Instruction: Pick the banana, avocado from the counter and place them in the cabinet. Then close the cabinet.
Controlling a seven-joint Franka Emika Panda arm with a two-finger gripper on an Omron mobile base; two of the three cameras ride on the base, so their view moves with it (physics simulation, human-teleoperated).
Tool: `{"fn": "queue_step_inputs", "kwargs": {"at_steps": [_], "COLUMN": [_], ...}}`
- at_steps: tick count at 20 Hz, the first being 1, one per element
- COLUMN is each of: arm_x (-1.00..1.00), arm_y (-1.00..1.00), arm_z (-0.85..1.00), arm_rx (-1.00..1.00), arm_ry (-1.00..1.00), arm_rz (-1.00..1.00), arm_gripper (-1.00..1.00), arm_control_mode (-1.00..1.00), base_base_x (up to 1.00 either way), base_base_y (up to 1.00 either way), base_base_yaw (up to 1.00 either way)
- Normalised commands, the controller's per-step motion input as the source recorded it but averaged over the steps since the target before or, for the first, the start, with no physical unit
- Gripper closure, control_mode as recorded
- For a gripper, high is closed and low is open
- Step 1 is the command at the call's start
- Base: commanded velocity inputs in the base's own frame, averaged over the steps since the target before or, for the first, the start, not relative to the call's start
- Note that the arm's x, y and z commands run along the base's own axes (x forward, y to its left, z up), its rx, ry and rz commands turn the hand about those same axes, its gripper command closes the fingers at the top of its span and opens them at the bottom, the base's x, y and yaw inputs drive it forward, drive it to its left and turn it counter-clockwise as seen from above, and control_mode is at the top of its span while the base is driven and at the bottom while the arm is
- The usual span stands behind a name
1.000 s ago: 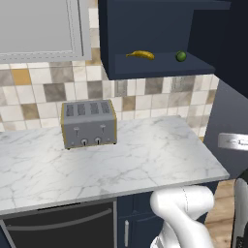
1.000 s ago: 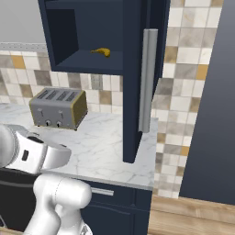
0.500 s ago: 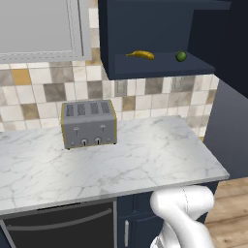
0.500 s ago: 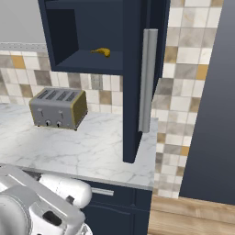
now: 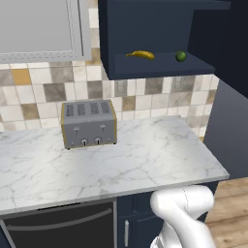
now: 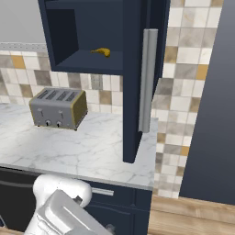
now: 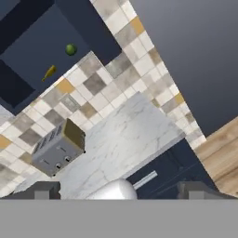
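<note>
The banana (image 5: 141, 54) and the avocado (image 5: 180, 56) lie on the shelf inside the navy cabinet (image 5: 145, 72), a little apart. The cabinet's door (image 6: 134, 92) stands open, seen edge-on with its silver handle (image 6: 148, 80). In the right base view the banana (image 6: 101, 52) shows on the shelf. From the hand view the avocado (image 7: 70, 49) and banana (image 7: 49, 72) are far off, above the counter (image 7: 125, 139). My gripper (image 7: 120, 191) is open and holds nothing; it hangs low in front of the counter (image 5: 145, 155).
A silver toaster (image 5: 88, 123) stands at the back of the counter by the tiled wall. A light grey framed cabinet (image 5: 38, 26) hangs at the upper left. A tall dark panel (image 6: 213, 101) rises at the right, beside wood floor (image 6: 193, 220).
My arm has folded downward in front of the counter. The hand that showed at the right edge of the left base view is gone from there. Banana and avocado have not moved.
</note>
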Motion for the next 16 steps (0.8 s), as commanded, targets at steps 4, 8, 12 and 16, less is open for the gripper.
{"fn": "queue_step_inputs", "kwargs": {"at_steps": [4,8,12,16], "arm_x": [0.00,0.00,0.00,0.04], "arm_y": [-0.86,-0.80,-0.73,-0.72], "arm_z": [-0.24,-0.28,-0.19,-0.12], "arm_rx": [0.28,0.27,0.27,0.29], "arm_ry": [-0.02,0.00,0.00,0.00], "arm_rz": [0.00,0.00,0.00,0.00], "arm_gripper": [-1.00,-1.00,-1.00,-1.00], "arm_control_mode": [-1.00,-1.00,-1.00,-1.00], "base_base_x": [0.00,0.00,0.00,0.00], "base_base_y": [0.00,0.00,0.00,0.00], "base_base_yaw": [0.00,0.00,0.00,0.00]}}
